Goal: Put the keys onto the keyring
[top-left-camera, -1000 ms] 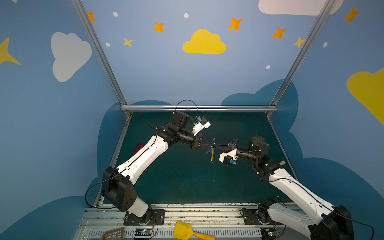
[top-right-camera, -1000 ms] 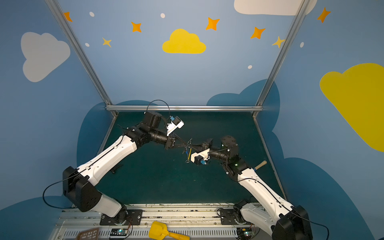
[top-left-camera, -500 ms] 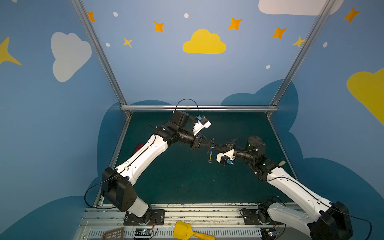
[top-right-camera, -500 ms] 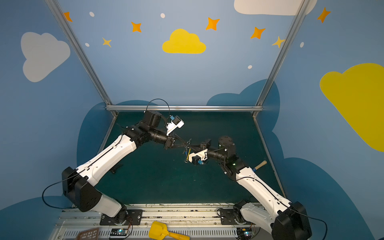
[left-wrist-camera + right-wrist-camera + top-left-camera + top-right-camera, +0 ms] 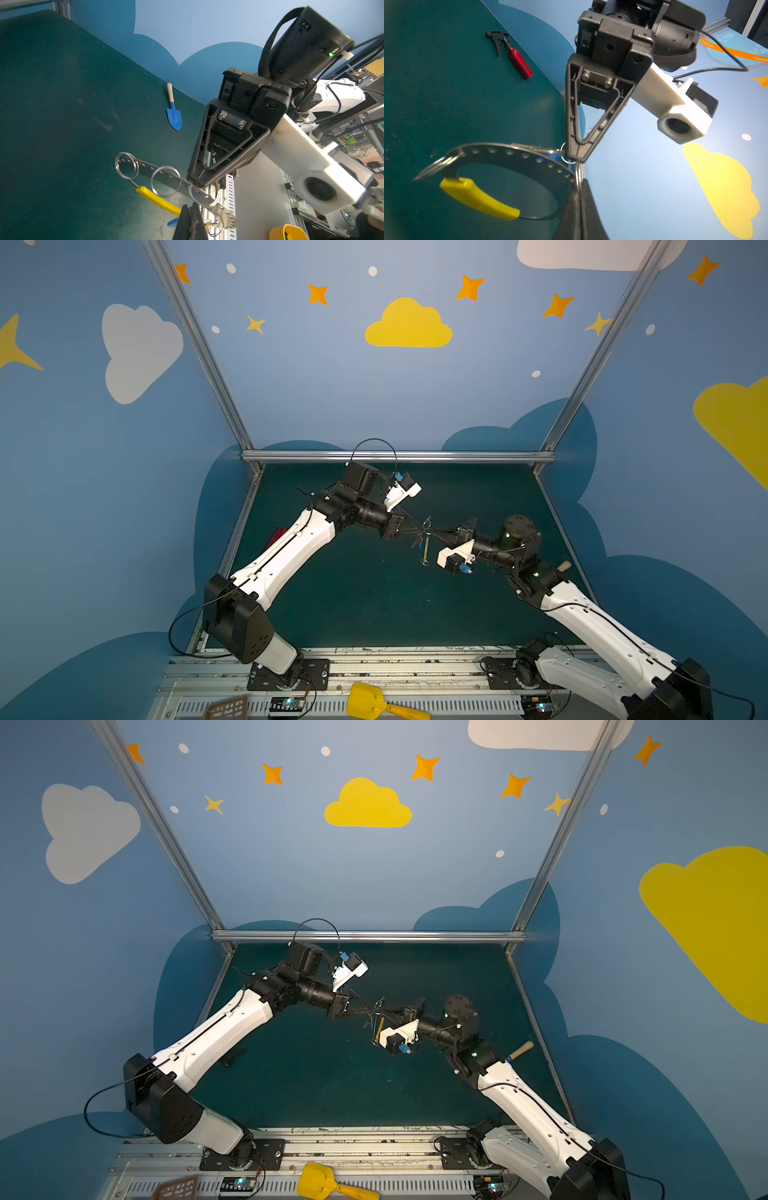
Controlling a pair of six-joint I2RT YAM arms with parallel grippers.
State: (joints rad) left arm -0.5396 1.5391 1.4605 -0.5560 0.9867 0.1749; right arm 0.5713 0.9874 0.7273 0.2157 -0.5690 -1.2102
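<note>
- Above the green mat (image 5: 374,605), in mid-air, the right gripper (image 5: 196,183) has barely nudged this past second. Both grippers stay clenched, so threading seems stuck at fine alignment.
- The right gripper pinches the keyring (image 5: 517,158). The left gripper (image 5: 576,157) clamps a small ring (image 5: 565,154) touching it.
- The left wrist view shows the key's blue tag (image 5: 172,222) beside the left fingers; both top views show only a speck.

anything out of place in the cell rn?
Yellow scoop lies off the green mat, on the base rail in front, with a brown perforated piece left of it. Red spray bottle lies on its side near the mat's edge. Nothing looks spilled or broken.
</note>
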